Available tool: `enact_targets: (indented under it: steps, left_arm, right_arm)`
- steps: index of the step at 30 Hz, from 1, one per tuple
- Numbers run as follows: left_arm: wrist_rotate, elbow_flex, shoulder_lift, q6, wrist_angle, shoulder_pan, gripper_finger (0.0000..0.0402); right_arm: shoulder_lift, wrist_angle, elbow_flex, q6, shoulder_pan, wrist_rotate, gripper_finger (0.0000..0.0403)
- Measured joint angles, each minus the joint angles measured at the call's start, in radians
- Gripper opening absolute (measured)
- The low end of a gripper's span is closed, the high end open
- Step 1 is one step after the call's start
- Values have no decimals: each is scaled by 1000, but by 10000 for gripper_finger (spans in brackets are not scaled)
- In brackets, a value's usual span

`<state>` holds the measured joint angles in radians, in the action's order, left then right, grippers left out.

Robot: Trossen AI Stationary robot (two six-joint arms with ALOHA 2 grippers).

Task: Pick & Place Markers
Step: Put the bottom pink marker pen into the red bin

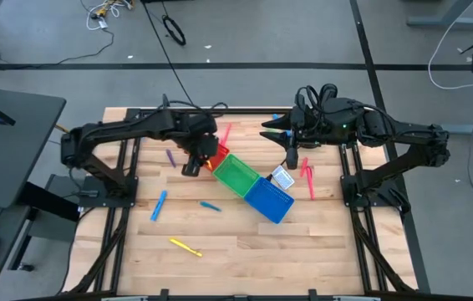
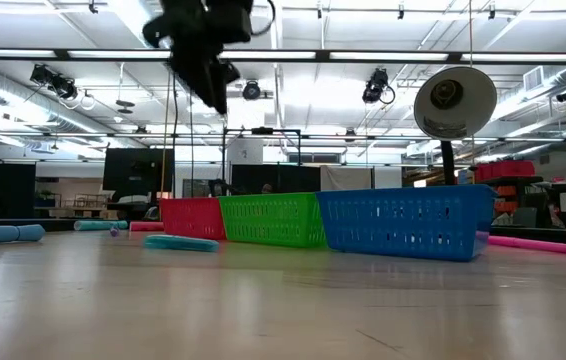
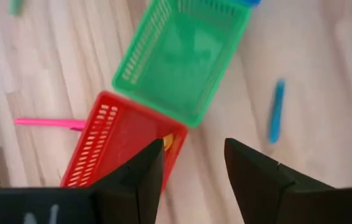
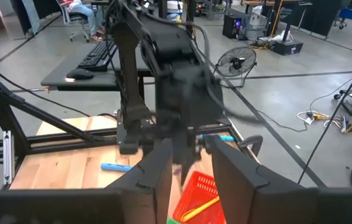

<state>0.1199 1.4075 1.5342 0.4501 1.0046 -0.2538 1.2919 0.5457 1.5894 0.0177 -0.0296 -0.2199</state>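
Left tool [image 3: 191, 171] hovering over red bin [image 3: 117, 140], fingers spread, empty. Right tool [image 4: 188, 165] also parted, nothing pinched. Markers lying scattered across worktop [image 1: 136, 251]: blue marker [image 1: 159, 206], yellow marker [image 1: 185, 247]. Risk: descending fingers snagging the bin wall, shoving bins.

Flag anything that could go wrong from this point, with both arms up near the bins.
The left gripper, open and empty, hangs over the red bin edge; descending could knock the bin row askew. The right gripper, also empty, points toward the left arm, so they could collide. Pink markers beside the blue bin may get swept.
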Motion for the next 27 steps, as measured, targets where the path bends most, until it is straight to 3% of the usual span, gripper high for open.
enact_targets:
  steps: [8, 17, 22, 27]
  left_arm:
    - [43, 0, -129, -238, -66, 48, 174]
    - [36, 0, -231, -490, -321, 167, 174]
    - [-74, 1, -267, -511, -473, 242, 174]
    - [-159, 1, -283, -534, -507, 296, 174]
  right_arm:
    - [0, 0, 0, 0, 0, 0, 117]
    - [0, 1, 0, 84, 0, 2, 117]
    - [-1, 46, 0, 145, 0, 2, 117]
    - [-1, 121, 0, 162, 0, 3, 117]
